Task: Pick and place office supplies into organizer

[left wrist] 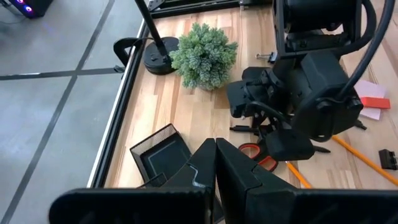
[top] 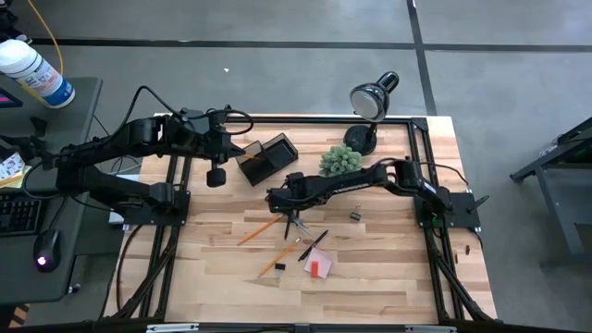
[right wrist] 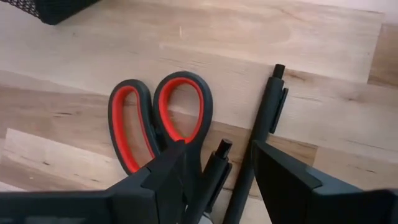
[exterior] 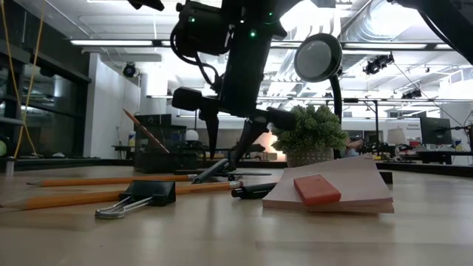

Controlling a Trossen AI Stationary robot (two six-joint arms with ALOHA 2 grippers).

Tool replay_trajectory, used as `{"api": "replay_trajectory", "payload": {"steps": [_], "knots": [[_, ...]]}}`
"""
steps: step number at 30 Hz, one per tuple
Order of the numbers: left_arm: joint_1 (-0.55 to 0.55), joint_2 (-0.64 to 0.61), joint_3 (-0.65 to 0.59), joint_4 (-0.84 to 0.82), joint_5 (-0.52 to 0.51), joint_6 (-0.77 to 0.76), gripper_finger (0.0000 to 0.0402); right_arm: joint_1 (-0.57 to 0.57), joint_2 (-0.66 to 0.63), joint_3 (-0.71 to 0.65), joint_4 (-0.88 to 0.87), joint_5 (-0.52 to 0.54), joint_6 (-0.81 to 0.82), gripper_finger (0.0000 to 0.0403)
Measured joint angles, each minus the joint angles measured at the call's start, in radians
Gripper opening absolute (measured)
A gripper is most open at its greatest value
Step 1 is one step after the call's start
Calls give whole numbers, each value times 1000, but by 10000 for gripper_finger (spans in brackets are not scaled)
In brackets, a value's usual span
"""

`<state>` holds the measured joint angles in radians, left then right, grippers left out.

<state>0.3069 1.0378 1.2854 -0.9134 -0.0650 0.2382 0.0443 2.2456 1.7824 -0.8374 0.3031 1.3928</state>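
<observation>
Scissors [right wrist: 158, 127] (flat) — under right end effector [right wrist: 221, 180]

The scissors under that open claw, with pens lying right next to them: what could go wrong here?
1. The right gripper hangs open over the scissors with a pen between its fingers and another pen alongside, so it might pinch a pen along with the scissors, or instead of them.
2. Flat scissors on the table could slip from the grip.
3. The organizer sits beside the shut left gripper; carrying something there might bump that arm.
</observation>
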Motion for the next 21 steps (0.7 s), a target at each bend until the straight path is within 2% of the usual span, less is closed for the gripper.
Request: {"api": "replay_trajectory", "payload": {"steps": [13,17,21], "knots": [[0,0,0,0,-4,0,1,-4,36,1,54,-45,-13,169],[0,0,0,0,-7,0,1,-4,36,1,56,-45,-13,148],[0,0,0,0,-8,0,1,-4,36,1,57,-47,-13,110]]}}
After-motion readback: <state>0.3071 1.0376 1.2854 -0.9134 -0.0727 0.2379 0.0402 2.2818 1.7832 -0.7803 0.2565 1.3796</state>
